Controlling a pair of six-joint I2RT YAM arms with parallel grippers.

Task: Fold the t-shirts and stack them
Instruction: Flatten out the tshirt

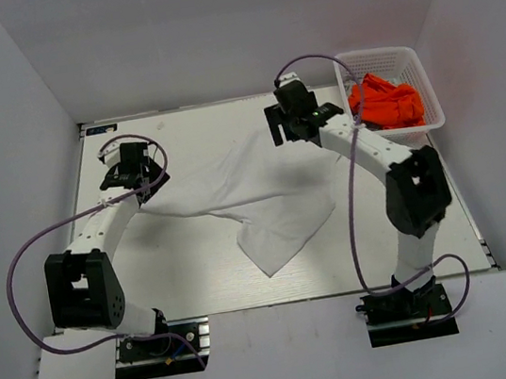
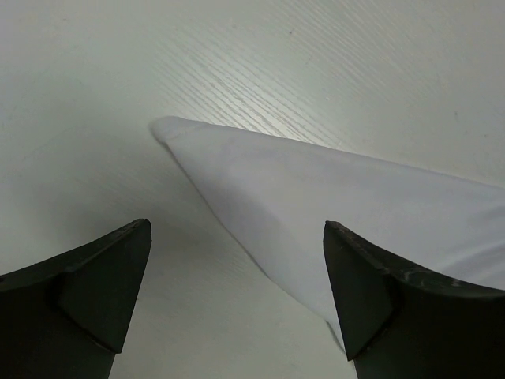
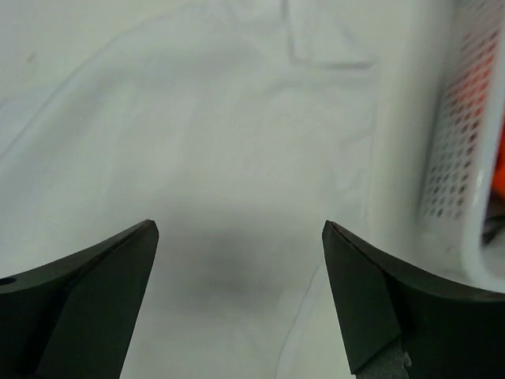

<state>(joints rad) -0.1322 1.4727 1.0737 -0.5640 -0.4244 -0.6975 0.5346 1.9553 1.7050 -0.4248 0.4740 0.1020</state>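
I read both as released, holding nothing: left gripper (image 2: 235, 237) over the white t-shirt (image 1: 244, 195) spread mid-frame on the worktop (image 1: 190, 275), right gripper (image 3: 238, 229) above its upper-right part. The orange t-shirt (image 1: 385, 101) lies bunched in the basket (image 1: 383, 54), upper right.

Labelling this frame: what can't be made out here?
- Top view: plain white cloth t-shirt, far corners under left arm, right arm.
- Top view: bright orange t-shirt, shape lost, bunched in white plastic lattice basket.
- Right wrist view: cloth blurred; basket cut by right edge.
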